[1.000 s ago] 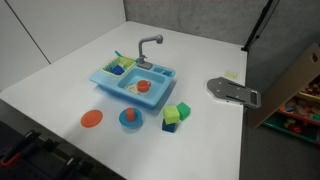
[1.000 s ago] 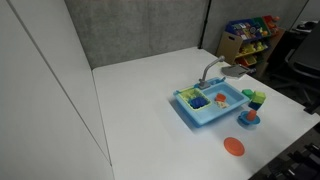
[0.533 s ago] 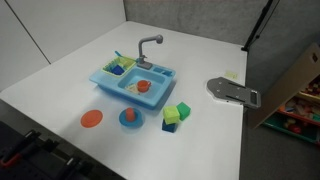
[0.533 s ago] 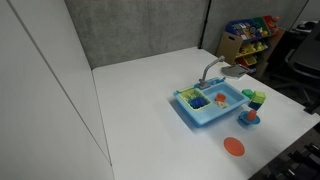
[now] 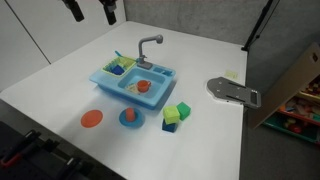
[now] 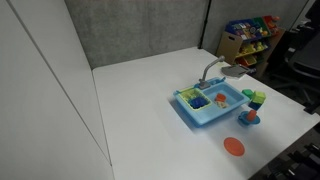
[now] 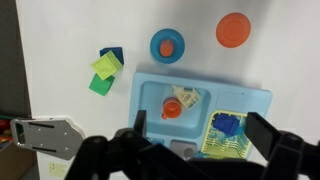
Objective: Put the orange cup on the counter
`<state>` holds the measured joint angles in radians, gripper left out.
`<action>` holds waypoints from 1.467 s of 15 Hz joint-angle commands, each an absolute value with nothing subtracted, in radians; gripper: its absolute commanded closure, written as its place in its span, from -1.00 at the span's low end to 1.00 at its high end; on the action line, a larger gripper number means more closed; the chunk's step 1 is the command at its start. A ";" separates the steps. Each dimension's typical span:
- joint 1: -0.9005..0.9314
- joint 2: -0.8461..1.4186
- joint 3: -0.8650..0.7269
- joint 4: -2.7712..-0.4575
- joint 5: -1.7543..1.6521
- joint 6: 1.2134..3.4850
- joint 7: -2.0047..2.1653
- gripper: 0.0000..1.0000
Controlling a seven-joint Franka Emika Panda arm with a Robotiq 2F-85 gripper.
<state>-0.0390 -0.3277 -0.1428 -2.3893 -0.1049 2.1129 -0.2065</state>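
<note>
The small orange cup (image 7: pixel 174 107) sits inside the blue toy sink (image 7: pixel 150 92) on the white counter (image 7: pixel 70 30).

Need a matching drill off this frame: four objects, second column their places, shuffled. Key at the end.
1. orange cup
2. orange disc
3. green and blue blocks
4. grey metal plate

A. piled together beside the sink
B. at the table edge, beyond the blocks from the sink
C. inside the sink basin
D. flat on the table, touching nothing

Pairs: 1-C, 2-D, 3-A, 4-B
</note>
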 commanded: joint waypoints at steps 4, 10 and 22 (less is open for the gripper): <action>-0.053 -0.214 -0.133 -2.387 -0.045 2.128 -0.181 -1.00; -0.062 -0.188 -0.133 -2.380 -0.035 2.119 -0.185 -1.00; -0.074 -0.190 -0.128 -2.379 -0.060 2.131 -0.171 -1.00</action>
